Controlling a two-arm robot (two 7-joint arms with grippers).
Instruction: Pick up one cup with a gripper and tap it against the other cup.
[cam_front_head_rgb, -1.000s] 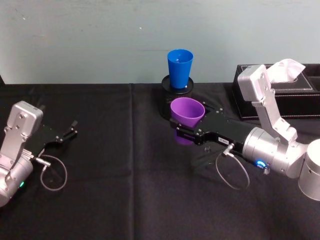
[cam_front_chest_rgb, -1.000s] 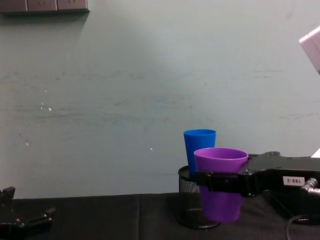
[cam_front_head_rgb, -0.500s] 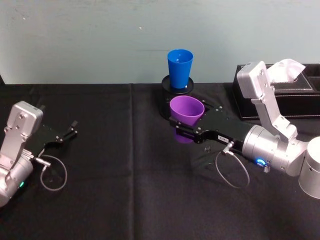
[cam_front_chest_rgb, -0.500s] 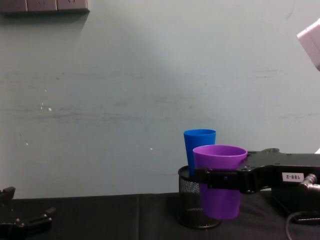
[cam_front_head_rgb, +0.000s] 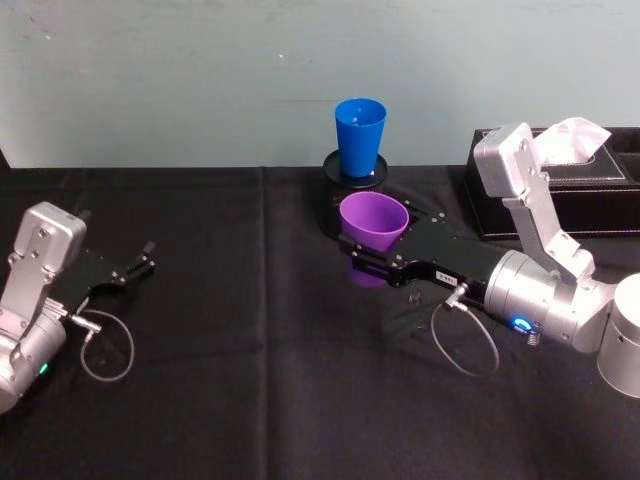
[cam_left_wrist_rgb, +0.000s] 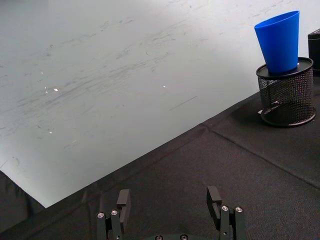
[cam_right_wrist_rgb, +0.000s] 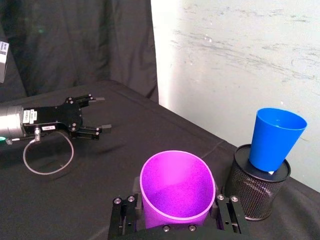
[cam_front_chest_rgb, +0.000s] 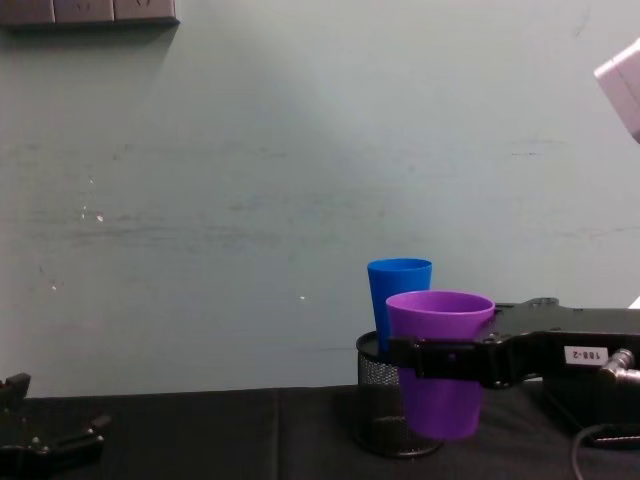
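Across the black worktop (cam_front_head_rgb: 250, 380), you want a soft touch here: ease the purple cup (cam_front_head_rgb: 374, 225) level toward 12 o'clock and just kiss the blue cup (cam_front_head_rgb: 360, 135), perched on its mesh holder (cam_front_head_rgb: 378, 175). The right end effector (cam_front_head_rgb: 364, 264) is gripping the purple cup around its body. The left end effector (cam_front_head_rgb: 138, 268) idles, spread, at 9 o'clock.

I read this as a lab or office test bench; my rig faces a table draped in black cloth (cam_front_head_rgb: 250, 400), set against a scuffed pale green painted wall (cam_front_chest_rgb: 250, 150); grey socket plates (cam_front_chest_rgb: 90, 10) sit high on it; a black wire-mesh pen holder (cam_left_wrist_rgb: 287, 95) and a black leather-look tissue box (cam_front_head_rgb: 600, 200) are desk furnishings; a dark curtain (cam_right_wrist_rgb: 75, 45) hangs where the wall ends.
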